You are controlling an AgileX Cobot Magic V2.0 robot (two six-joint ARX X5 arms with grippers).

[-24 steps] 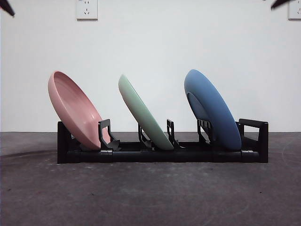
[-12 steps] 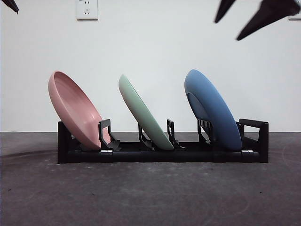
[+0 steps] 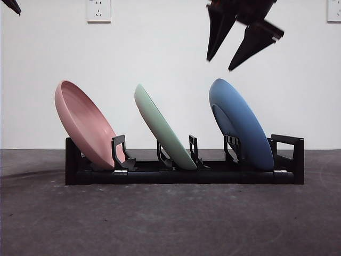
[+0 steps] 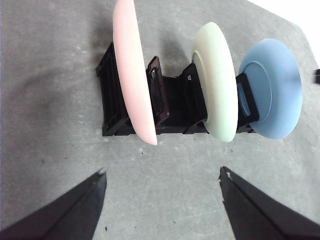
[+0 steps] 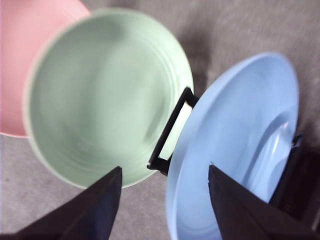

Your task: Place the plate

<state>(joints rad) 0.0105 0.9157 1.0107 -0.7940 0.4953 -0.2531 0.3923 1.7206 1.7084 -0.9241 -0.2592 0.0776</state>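
Right end effector (image 3: 225, 60): high in the front view, above the upper rim of the blue plate and apart from it; two black pointed jaws slanted down and to the left, spread wide, holding nothing. In the right wrist view (image 5: 165, 172), jaw tips over the near rim of the blue plate, with the green plate just beside.

Left end effector (image 4: 162, 174): well apart from the rack, above the bare bench; jaws spread wide, holding nothing. In the front view only a black tip at the top left corner.

Blue plate (image 3: 240, 124): in the right slot of the rack, on its edge, upper rim leaning to the left, long axis steep. Round, smooth, matte, with a raised ring on the back.

Green plate (image 3: 163, 128): in the middle slot, same lean, thin in profile, pale and smooth; faint rings on its hollow face (image 5: 102, 95).

Pink plate (image 3: 85, 124): in the left slot, same lean, deeper, hollow face toward the right.

Rack (image 3: 184, 173): black, low and long, with upright loops between the plates.

Bench (image 3: 170, 221): dark grey, rough and mottled.

Wall socket (image 3: 98, 10): white, on the white wall behind.
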